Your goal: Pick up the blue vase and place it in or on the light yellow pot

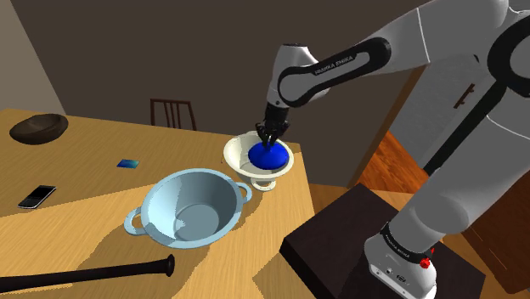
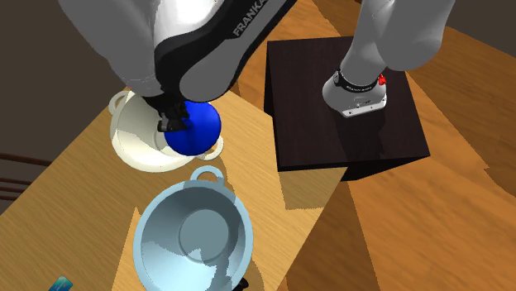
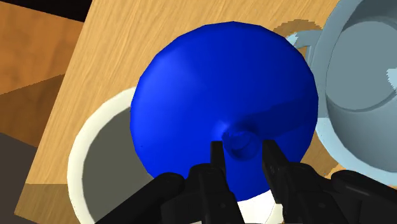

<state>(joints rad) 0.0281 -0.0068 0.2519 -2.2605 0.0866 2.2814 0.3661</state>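
Arm (image 1: 344, 66) link: "FRANKA", then probably "EMIKA".

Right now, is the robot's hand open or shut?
The gripper is shut, holding the blue vase by its neck over the cream pot.

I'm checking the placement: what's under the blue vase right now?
The pale pot lies under the blue vase: its rim and part of its grey inside show. The vase covers the pot's floor, so contact there cannot be seen.
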